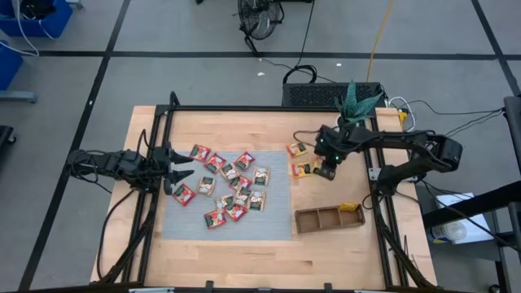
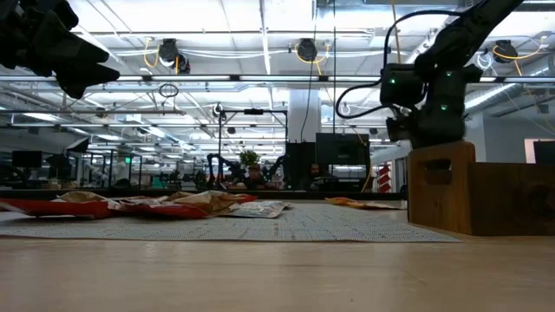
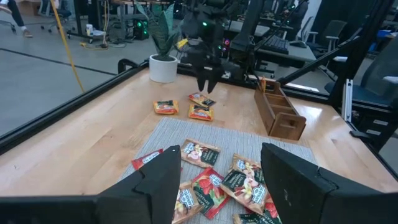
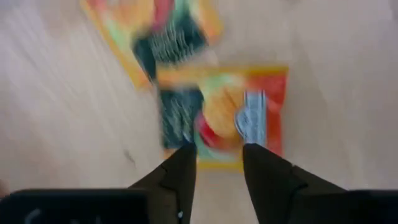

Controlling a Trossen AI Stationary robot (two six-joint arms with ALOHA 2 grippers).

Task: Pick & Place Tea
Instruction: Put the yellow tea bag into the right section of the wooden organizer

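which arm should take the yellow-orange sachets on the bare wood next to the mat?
Right, probably. The right gripper hangs directly over the yellow-orange sachets, its fingers straddling one sachet's edge. The left gripper hovers open at the grey mat's far side, well away from them.

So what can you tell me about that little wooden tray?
The wooden tray is a long, low brown box split by dividers into three open compartments. It sits flat on the light wooden table, just off the grey mat, on the right arm's side. Two compartments look empty; a yellow-orange sachet rests at its end nearest the right arm's base. No gripper touches the tray.
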